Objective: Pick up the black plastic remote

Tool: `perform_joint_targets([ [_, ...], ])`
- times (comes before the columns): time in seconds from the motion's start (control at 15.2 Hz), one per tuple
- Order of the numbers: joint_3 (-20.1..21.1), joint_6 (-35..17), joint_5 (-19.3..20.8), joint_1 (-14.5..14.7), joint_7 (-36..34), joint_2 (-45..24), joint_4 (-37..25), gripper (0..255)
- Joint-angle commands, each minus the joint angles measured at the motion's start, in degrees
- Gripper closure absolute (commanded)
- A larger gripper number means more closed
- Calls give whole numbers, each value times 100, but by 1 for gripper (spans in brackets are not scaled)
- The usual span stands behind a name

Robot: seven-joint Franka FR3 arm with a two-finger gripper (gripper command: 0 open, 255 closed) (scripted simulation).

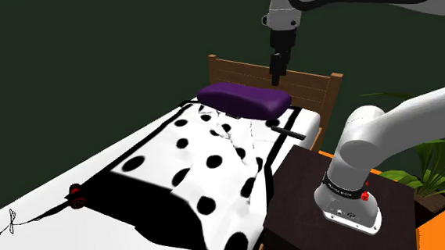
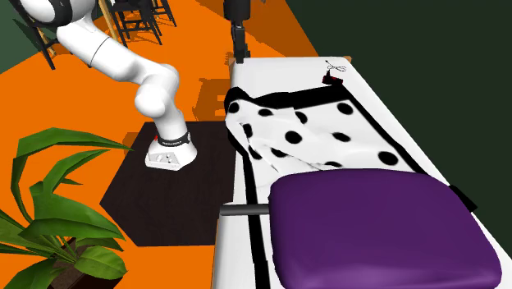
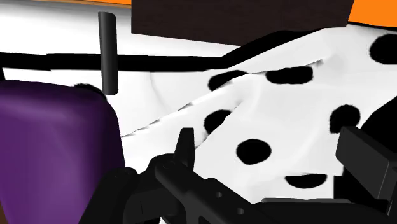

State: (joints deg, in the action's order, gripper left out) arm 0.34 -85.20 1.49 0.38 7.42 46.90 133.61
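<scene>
Claw released, remote lower right
In the shoulder view the remote lies on the bed's edge beside the purple pillow, long axis pointing toward the stand; steer your claw lower right.

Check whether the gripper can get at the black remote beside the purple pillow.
Probably yes. The remote lies uncovered at the edge of the bed, beside the purple pillow. The gripper hangs open above, with nothing between; the pillow may crowd one finger.

Wooden headboard, wrinkled spotted cloth blanket, matt black remote
</scene>
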Motion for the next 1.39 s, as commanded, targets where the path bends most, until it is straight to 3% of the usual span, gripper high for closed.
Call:
perform_joint_targets([
  [0.0, 0, 0, 0, 0, 0, 0, 0, 0],
  [0.73, -827, -1885, 712, -493, 507, -163, 1600, 0],
  [1.32, -1636, -3749, 1320, -972, 897, -1203, 2287, 0],
])
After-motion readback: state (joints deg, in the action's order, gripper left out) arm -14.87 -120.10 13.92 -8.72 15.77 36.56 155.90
